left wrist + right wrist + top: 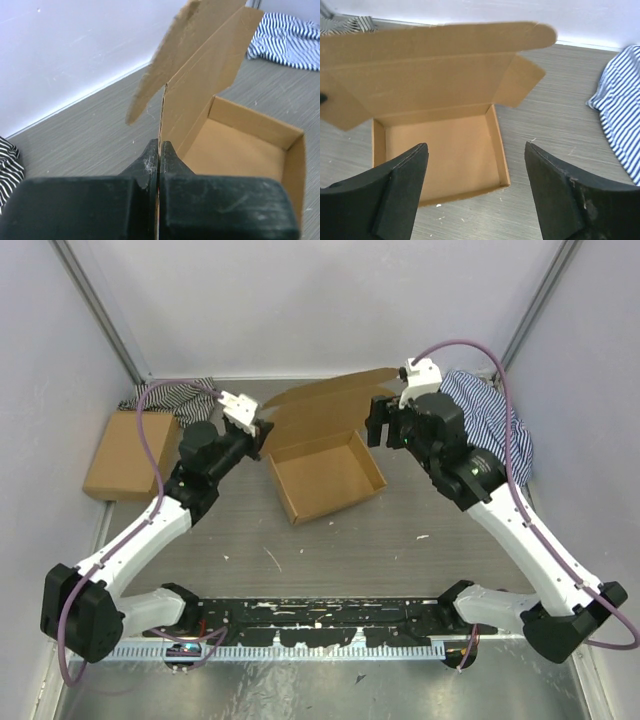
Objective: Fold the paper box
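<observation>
The paper box (325,480) sits mid-table as a shallow brown tray, with its lid (320,405) standing up at the back and the lid's side flaps splayed outward. My left gripper (262,438) is at the box's left rear corner. In the left wrist view, that gripper (160,147) is shut on a thin cardboard edge, and the tray (240,150) lies to its right. My right gripper (380,420) hangs open by the lid's right end, touching nothing. Between the spread jaws of this gripper (475,145) I see the tray floor (440,145) and the lid (420,75) above it.
A second flat brown cardboard box (128,452) lies at the far left by the wall. One striped cloth (170,395) is bunched at the back left, and another striped cloth (490,415) lies at the right under my right arm. Walls enclose the table on three sides.
</observation>
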You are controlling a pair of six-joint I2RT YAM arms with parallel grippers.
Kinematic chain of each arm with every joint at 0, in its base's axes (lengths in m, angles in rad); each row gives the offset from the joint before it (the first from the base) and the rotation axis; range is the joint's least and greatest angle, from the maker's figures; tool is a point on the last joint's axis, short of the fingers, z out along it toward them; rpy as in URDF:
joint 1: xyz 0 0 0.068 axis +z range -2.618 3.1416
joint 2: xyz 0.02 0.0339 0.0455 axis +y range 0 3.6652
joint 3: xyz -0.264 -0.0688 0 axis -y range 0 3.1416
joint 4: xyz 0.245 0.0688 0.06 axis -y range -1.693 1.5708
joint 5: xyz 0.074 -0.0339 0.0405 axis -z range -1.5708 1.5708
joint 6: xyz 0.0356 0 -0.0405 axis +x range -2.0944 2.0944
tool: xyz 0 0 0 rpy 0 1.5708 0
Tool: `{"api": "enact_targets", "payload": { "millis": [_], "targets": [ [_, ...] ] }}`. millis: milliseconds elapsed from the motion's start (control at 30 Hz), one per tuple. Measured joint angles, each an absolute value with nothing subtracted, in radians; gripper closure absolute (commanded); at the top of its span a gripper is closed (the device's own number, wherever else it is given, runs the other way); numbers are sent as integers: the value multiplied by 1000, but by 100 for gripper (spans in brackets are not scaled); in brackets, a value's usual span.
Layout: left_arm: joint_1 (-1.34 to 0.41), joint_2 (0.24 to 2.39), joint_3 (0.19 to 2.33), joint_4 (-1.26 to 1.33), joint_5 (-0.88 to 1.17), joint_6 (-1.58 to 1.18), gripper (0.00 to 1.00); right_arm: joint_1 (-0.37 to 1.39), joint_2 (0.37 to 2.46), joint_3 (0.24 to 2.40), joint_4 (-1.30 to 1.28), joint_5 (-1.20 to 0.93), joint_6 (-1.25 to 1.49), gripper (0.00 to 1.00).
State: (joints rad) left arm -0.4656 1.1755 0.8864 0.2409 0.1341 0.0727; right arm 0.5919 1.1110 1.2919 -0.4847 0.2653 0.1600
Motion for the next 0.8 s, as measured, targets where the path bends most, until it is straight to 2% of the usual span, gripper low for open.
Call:
{"api": "enact_targets", "payload": {
  "millis": [233,500,800],
  "targets": [
    [-490,1163,759,363,72,160,98,499,1243,1470,-636,301,110,13],
    [-490,1122,759,407,35,218,97,232,1416,1545,-678,25,-5,20],
    [-490,1129,759,416,31,212,96,203,1608,1585,-634,-248,-218,26]
  ]
}}
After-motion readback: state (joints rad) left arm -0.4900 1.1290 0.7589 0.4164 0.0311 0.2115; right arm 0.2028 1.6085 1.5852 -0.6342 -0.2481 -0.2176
